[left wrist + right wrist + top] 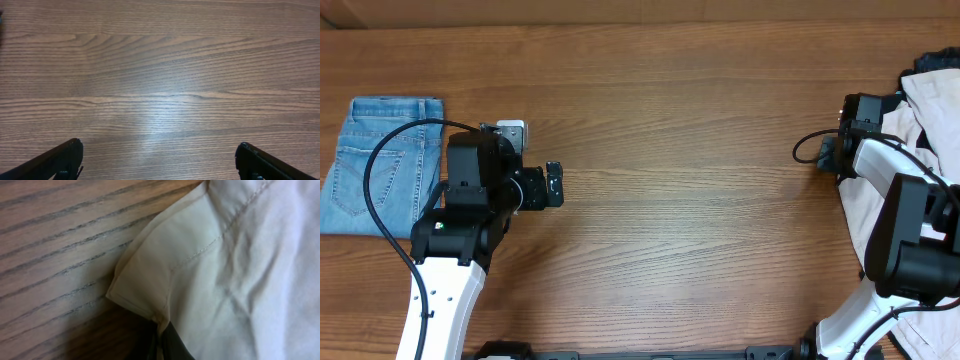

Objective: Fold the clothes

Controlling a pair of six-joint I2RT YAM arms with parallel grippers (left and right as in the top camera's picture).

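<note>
Overhead and wrist views, start of the fold. The beige shorts (pixel 930 100) lie crumpled at the right edge of the tabletop (pixel 680 120), partly out of frame and partly under the right arm (pixel 905 225). Their long axis appears to run near-to-far along that edge, though the rumpling makes this uncertain. The right jaws sit at the heap's inner (table-centre) border and are closed. In the right wrist view a stitched corner of the cloth runs down between the dark fingers (pixel 172 345), so the grip is judged to be on that hem corner, with bare wood to its left.

The left arm (pixel 470 215) stands well apart, across the whole width of bare wood. Its left jaws are spread fully and hold nothing, with only wood grain showing between them. A folded blue denim piece (pixel 380 160) lies just beside it at the far left.

The governing relation is that the garment lies entirely to the right of the pinched corner. The right arm alone is within reach of it, and open tabletop extends leftward from the grip.
</note>
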